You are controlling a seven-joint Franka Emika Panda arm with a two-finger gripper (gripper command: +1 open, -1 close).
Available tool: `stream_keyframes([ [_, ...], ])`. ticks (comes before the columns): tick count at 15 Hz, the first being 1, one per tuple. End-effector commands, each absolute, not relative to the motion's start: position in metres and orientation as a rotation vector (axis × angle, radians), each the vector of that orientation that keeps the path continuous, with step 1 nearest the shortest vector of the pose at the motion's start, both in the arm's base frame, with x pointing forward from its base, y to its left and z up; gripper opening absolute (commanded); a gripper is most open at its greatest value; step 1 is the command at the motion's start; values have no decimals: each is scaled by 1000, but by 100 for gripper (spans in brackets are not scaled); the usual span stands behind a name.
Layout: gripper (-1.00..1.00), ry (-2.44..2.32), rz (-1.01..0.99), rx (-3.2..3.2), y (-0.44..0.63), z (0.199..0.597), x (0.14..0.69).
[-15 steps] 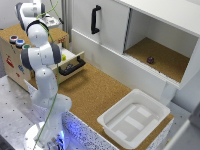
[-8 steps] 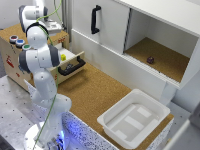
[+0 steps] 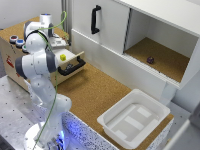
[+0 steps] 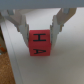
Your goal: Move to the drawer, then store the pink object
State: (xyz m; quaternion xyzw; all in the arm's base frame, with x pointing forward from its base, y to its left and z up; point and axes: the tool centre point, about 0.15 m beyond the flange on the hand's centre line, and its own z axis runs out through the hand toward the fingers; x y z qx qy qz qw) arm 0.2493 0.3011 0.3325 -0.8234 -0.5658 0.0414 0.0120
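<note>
In the wrist view a pink cube (image 4: 41, 45) with black letters sits between my gripper (image 4: 40, 31) fingers (image 4: 20, 24), which press on its two sides above a pale surface. In the exterior view the drawer (image 3: 70, 62) of the light-brown cabinet stands pulled open, its black bar handle (image 3: 74, 66) facing the cork floor. My gripper (image 3: 58, 46) hangs over the drawer's back part. The arm hides the cube in that view.
A yellow object (image 3: 62, 57) lies in the drawer. A white tub (image 3: 134, 119) stands at the exterior view's lower right. Behind are a white cupboard door with a vertical black handle (image 3: 95, 20) and an open compartment holding a small dark thing (image 3: 150, 60). Small items (image 3: 17, 41) rest on the cabinet top.
The arm's wrist has shifted a little down and toward the exterior view's right, closer over the open drawer. The drawer and tub have not moved.
</note>
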Motion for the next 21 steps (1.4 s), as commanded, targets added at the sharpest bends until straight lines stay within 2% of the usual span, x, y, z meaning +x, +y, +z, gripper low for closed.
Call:
stream_keyframes([
  [1, -100, -1696, -71, -2478, 268, 326, 262],
  [9, -100, -1769, -123, -2398, 286, 331, 306],
  [14, -100, -1752, -77, -2382, 293, 329, 319],
  [15, 100, -1751, -67, -2383, 294, 331, 318],
  [21, 100, -1752, -154, -2369, 298, 373, 297],
])
